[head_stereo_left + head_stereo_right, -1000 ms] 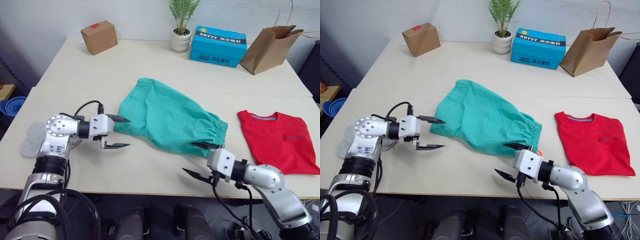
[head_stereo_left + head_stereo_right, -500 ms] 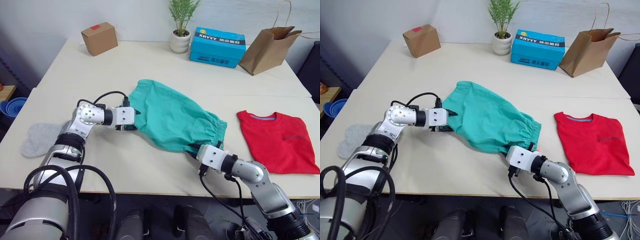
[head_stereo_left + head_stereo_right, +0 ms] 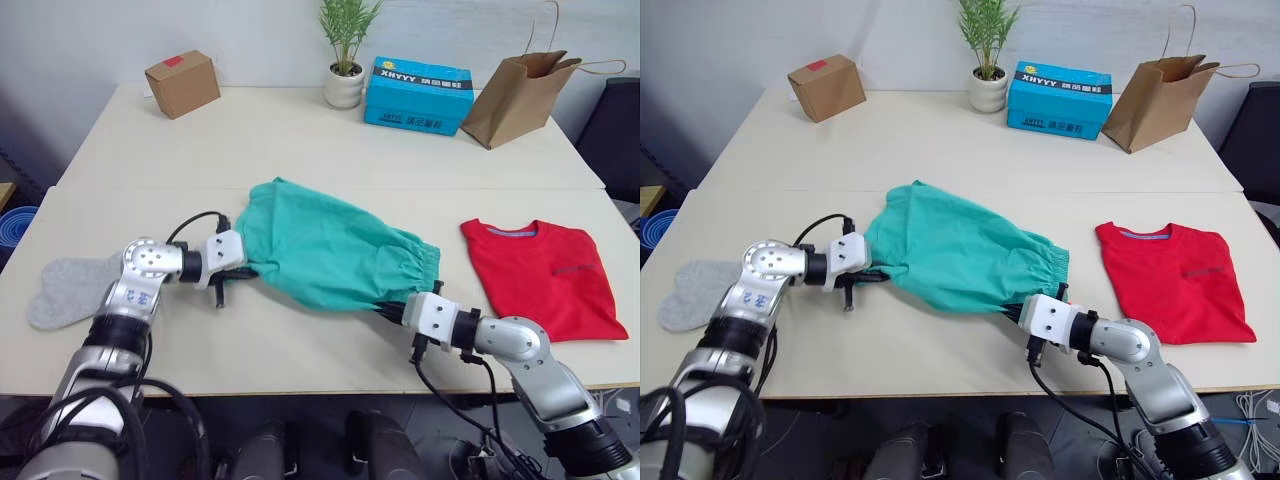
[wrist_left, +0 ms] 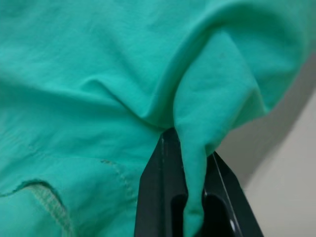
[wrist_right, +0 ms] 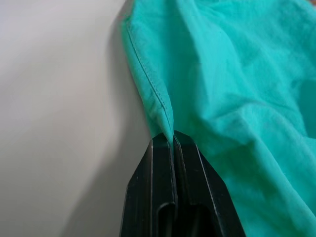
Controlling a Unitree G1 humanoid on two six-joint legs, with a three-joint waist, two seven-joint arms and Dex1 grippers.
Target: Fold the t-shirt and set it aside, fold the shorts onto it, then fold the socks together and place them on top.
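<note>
The teal-green shorts (image 3: 330, 250) lie spread across the middle of the table. My left gripper (image 3: 243, 272) is shut on their near-left corner, and the left wrist view shows a fold of fabric pinched between the black fingers (image 4: 165, 197). My right gripper (image 3: 392, 311) is shut on the hem at the near-right corner, by the gathered waistband; the seam (image 5: 150, 89) runs into the closed jaws. The red t-shirt (image 3: 545, 275) lies folded flat at the right. A grey sock (image 3: 68, 290) lies at the far left near the table edge.
Along the back of the table stand a cardboard box (image 3: 182, 83), a potted plant (image 3: 344, 82), a blue carton (image 3: 417, 94) and a brown paper bag (image 3: 515, 98). The front table edge runs just below both grippers.
Both grippers were open at the near edge of the shorts a second ago. They have since moved onto the shorts' near corners and shut on the fabric. The camera has also shifted slightly.
</note>
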